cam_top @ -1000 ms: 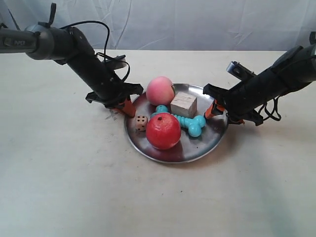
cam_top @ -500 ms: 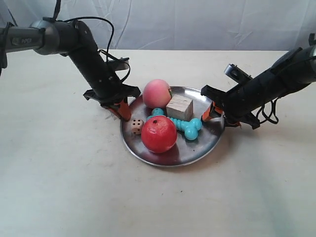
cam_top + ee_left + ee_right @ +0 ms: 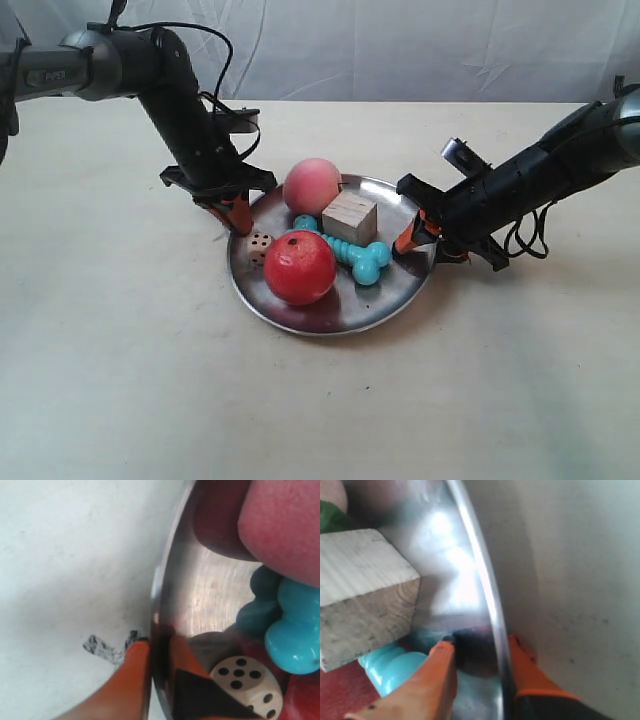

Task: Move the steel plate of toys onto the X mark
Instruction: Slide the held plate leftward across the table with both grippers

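Observation:
The steel plate holds the red ball, the pink peach, the wooden cube, the turquoise bone and the die. My left gripper, on the arm at the exterior view's left, is shut on the plate's rim beside the die. The grey X mark lies on the table just outside that rim, partly behind an orange finger. My right gripper straddles the opposite rim near the cube, partly open around it.
The pale tabletop spreads all around the plate. A white cloth backdrop hangs behind the far table edge. Black cables trail from both arms near the grippers.
Both arms have carried the plate with its toys toward the exterior view's left and slightly farther back. The left grip on the rim is unchanged; the right gripper has closed a little.

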Motion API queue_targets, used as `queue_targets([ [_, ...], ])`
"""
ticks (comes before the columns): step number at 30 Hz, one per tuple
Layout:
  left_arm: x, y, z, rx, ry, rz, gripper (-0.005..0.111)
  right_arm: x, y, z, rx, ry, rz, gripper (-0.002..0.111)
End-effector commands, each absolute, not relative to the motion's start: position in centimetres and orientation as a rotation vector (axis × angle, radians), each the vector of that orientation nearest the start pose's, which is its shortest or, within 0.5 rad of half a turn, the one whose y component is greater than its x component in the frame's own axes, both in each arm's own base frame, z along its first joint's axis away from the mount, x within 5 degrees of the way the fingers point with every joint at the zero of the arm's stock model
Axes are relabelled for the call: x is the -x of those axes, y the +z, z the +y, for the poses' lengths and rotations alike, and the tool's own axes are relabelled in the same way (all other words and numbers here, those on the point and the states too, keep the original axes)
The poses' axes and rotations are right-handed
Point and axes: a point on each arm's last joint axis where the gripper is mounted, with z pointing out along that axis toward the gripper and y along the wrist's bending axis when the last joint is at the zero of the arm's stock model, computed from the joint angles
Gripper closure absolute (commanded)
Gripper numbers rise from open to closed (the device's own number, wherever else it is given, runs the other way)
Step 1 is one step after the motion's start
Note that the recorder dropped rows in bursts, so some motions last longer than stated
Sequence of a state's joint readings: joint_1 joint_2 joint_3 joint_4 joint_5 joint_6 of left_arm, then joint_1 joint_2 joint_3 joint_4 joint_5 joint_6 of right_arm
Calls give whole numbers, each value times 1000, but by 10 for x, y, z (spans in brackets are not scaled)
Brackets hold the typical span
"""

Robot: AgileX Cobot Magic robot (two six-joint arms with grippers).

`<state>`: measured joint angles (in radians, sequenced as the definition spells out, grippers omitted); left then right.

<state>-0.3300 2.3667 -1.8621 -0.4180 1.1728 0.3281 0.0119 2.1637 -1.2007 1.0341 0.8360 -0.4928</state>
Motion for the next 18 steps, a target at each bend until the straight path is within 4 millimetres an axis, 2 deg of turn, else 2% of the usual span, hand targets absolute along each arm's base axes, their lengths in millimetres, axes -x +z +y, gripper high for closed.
queue_targets([
  [1,-413,177,-226,-773,-920,2886,107,-382,88,86,-295,1175,2910,109],
  [12,-412,202,-211,-795,-680,2882,107,-404,116,91,-283,1269,2845,109],
  [18,-414,202,-206,-796,-586,2897,107,-414,128,96,-289,1283,2814,109],
])
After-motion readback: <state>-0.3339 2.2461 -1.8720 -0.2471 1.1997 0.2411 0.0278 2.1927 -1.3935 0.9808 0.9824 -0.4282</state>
